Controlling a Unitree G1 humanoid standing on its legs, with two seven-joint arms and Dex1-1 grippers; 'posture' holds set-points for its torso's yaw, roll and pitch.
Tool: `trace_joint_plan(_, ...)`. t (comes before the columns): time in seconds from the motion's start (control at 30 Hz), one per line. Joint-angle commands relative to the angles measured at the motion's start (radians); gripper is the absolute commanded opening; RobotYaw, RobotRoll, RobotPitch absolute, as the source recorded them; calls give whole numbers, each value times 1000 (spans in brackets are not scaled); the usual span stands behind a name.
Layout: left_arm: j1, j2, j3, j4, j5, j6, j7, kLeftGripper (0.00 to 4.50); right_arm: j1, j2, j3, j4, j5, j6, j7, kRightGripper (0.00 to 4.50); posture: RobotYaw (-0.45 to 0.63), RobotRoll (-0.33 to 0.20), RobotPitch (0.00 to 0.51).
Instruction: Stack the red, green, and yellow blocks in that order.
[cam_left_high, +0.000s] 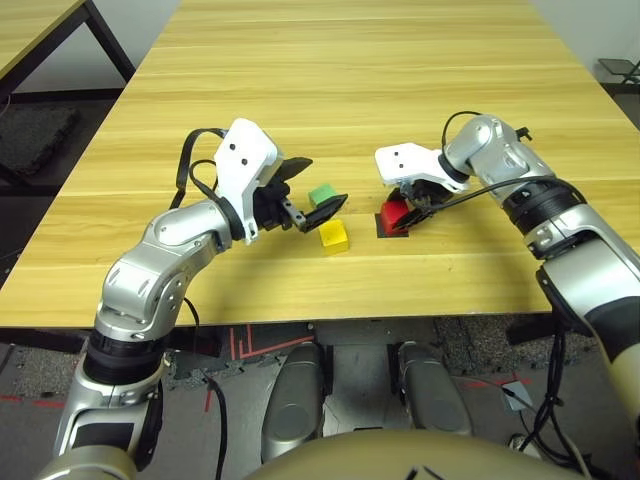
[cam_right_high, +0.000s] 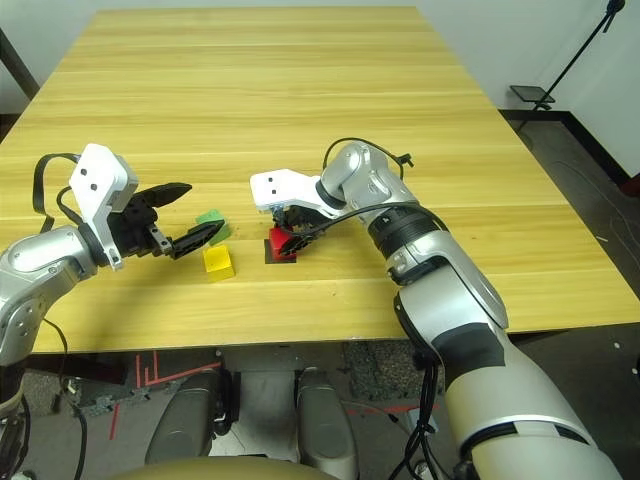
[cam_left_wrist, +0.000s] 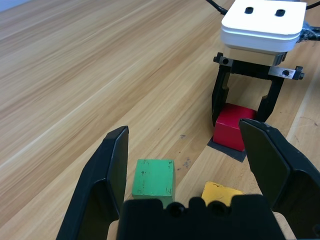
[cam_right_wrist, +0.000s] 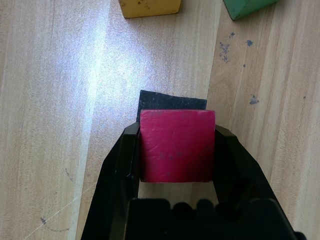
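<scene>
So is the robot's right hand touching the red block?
Touching. In the right wrist view, the right gripper has a black finger pressed against each side of the red block.

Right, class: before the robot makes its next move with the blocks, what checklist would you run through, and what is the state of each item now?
1. Right gripper closed on the red block, a finger on each side: ok.
2. Red block over the black patch: ok; whether it rests flat on it: cannot tell.
3. Left gripper open wide enough for a block: ok.
4. Green block lying free on the table, ahead between the left fingers: ok.
5. Yellow block apart from the green one, not in the way: ok.
6. Green block on red: not ok, not yet stacked.
</scene>
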Motion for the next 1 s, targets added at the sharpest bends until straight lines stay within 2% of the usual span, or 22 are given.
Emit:
trace_joint_plan(0.03, -13, 9, -7, 22, 14, 25, 2, 4500, 43, -14, 15, -28, -20, 28, 23, 2767, 541, -204, 132)
trace_joint_plan(0.07, -18, 11, -14, 27, 15, 45, 6, 4500, 52, -21, 12, -40, -16, 36, 35, 2953, 533, -195, 127)
trace_joint_plan(0.2, -66, 7, -47, 63, 14, 141, 20, 4500, 57, -63, -19, -51, 0, 12, 69, 4343, 526, -184, 122)
trace_joint_plan(0.23, -77, 4, -52, 72, 15, 158, 21, 4500, 54, -69, -28, -46, 5, 7, 71, 4429, 523, -175, 118)
trace_joint_plan(0.33, -160, 6, -120, 161, 53, 173, -11, 4500, -3, -110, -136, 22, 91, -35, 94, 4429, 497, -162, 105)
trace_joint_plan(0.47, -231, -1, -162, 276, 81, 147, -62, 4500, -35, -164, -220, 49, 121, 0, 59, 4429, 440, -145, 88)
trace_joint_plan(0.67, -290, 30, -227, 426, 166, 60, -163, 4500, 48, -258, -307, -71, 166, 114, 31, 4429, 360, -115, 69)
trace_joint_plan(0.87, -333, 31, -268, 539, 245, 8, -220, 4500, 166, -290, -365, -291, 233, 278, -19, 4429, 296, -87, 58)
trace_joint_plan(1.0, -354, 12, -292, 578, 276, 6, -248, 4500, 207, -308, -383, -374, 256, 339, -55, 4429, 270, -78, 60)
